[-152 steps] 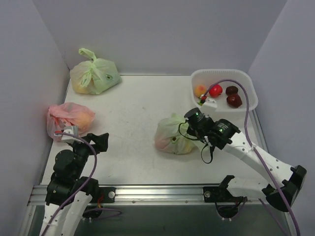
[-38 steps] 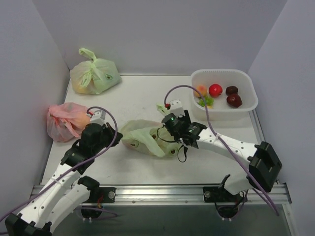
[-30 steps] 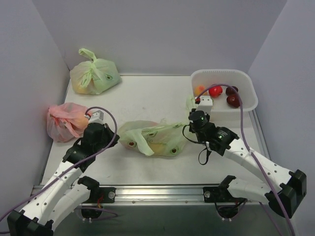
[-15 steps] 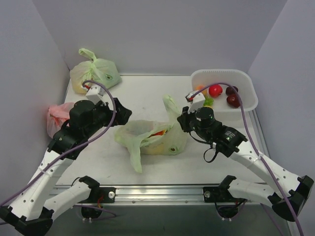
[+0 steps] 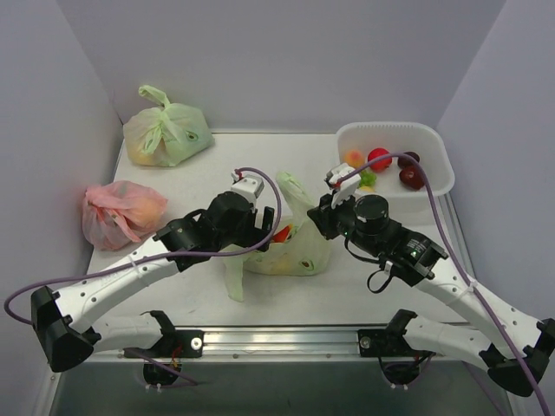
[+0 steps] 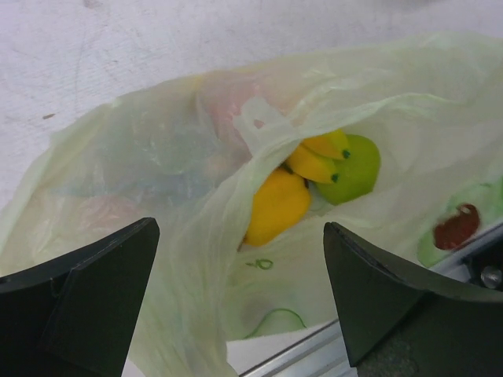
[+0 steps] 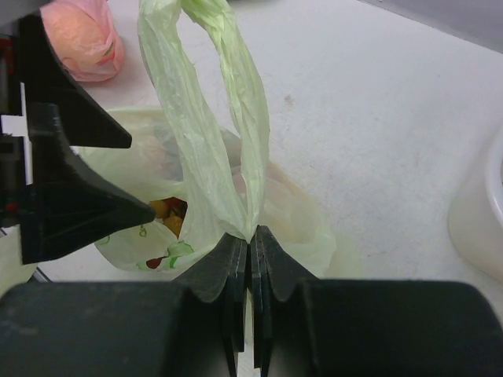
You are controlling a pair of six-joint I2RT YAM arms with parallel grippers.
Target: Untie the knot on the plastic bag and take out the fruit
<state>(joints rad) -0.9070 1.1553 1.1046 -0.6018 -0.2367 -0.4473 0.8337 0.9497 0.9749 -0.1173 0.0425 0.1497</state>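
Observation:
The pale-green plastic bag (image 5: 295, 251) lies in the middle of the table with its mouth open. No knot shows; one handle ear (image 5: 290, 186) stands up and another (image 5: 232, 279) trails toward the front edge. My right gripper (image 5: 315, 217) is shut on the raised ear (image 7: 212, 118) at its base. My left gripper (image 5: 265, 225) is open and empty just above the bag's mouth (image 6: 236, 236). Inside I see a yellow fruit (image 6: 275, 206), yellow bananas (image 6: 318, 157) and a green apple (image 6: 357, 169). A small red fruit (image 5: 282, 234) shows at the mouth.
A white tub (image 5: 390, 127) at the back right holds a peach (image 5: 352, 159), a red round fruit (image 5: 379, 159) and two maroon fruits (image 5: 409, 171). Another tied green bag (image 5: 165, 132) sits at the back left. A pink-red bag (image 5: 121, 212) lies by the left wall.
My left arm has swung in from the left and now hovers open over the bag's mouth. My right gripper still holds the raised ear, and the bag's mouth has opened wider.

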